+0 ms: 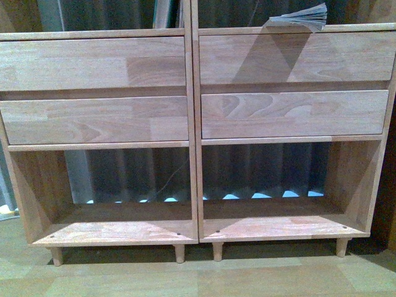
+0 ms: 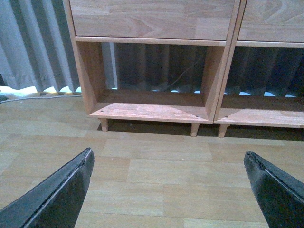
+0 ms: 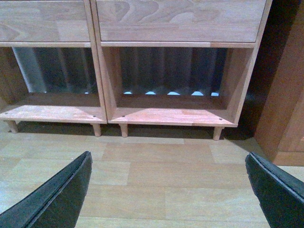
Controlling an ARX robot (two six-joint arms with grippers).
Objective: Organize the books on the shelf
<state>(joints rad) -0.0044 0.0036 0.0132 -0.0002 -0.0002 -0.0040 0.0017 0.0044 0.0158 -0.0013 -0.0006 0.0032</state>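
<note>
**A:** What type of location is showing here?

**B:** A furnished living space is showing, most likely a room in a home. A light natural-wood shelf unit (image 1: 192, 117) with plain drawer fronts is standing on short round legs on wood-look plank flooring (image 1: 198, 275).

**A:** What else is indicating this?

**B:** Grey pleated curtains (image 2: 33, 47) are hanging behind the unit down to floor level, and light is showing under the hem. A book (image 1: 300, 18) is lying on the top at the right. A darker wooden furniture piece (image 3: 285, 95) is standing near the unit's right side.
</note>
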